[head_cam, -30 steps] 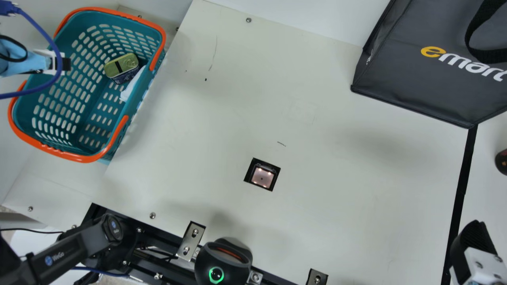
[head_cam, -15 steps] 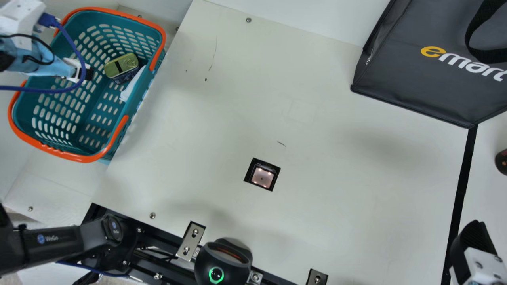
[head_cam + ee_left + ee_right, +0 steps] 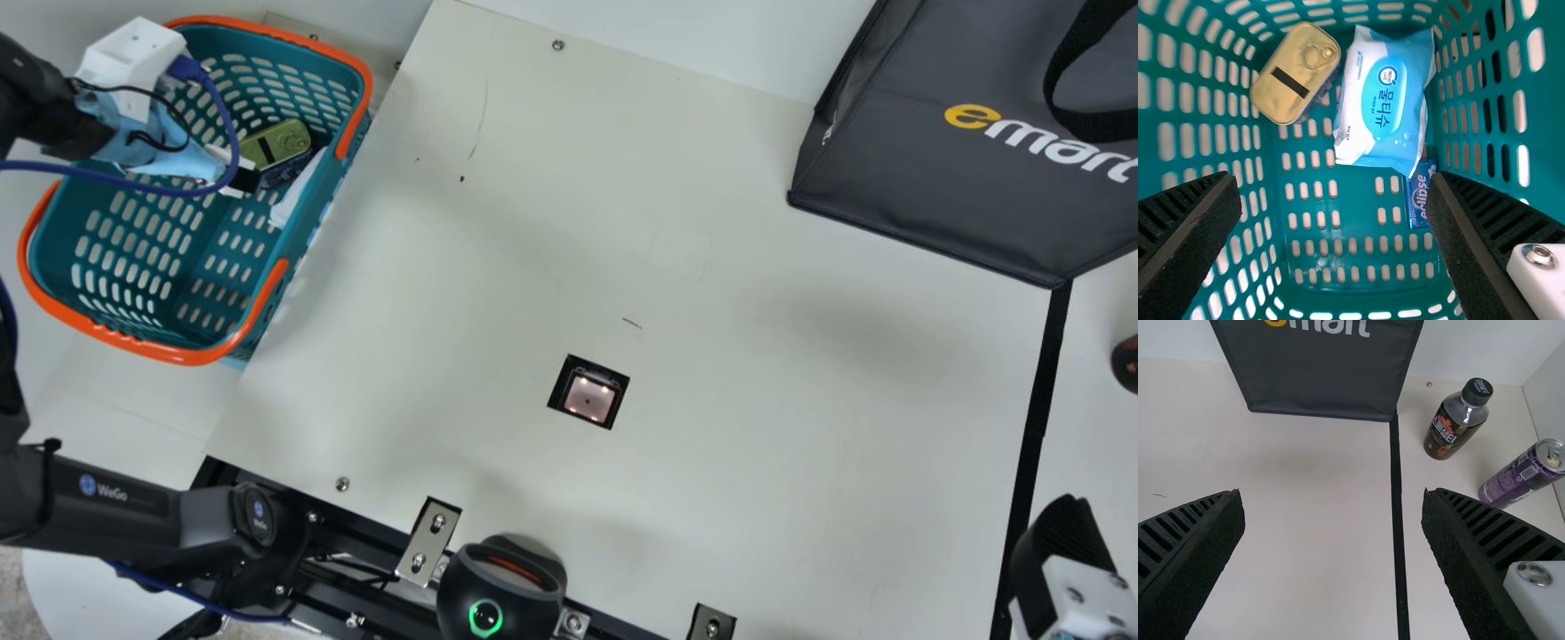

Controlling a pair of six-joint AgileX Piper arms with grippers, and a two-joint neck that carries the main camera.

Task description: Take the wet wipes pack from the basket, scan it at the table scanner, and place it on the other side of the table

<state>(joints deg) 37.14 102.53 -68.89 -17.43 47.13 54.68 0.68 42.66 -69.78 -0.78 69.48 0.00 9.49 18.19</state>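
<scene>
- My left claw (image 3: 248, 181), spread wide, points into the basket (image 3: 187, 357).
- Inside, the wet wipes pack (image 3: 1383, 100) sits beside a tin (image 3: 1295, 73).
- My right claw (image 3: 1065, 529) is spread too.

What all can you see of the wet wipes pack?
The wet wipes pack is a plump, shiny, plastic-looking pouch, white and light blue, with a blue label and flat-sealed end. Slightly creased, it lies in the basket beside the tin, one end overlapping a small blue box. The open left gripper isn't holding it.
</scene>
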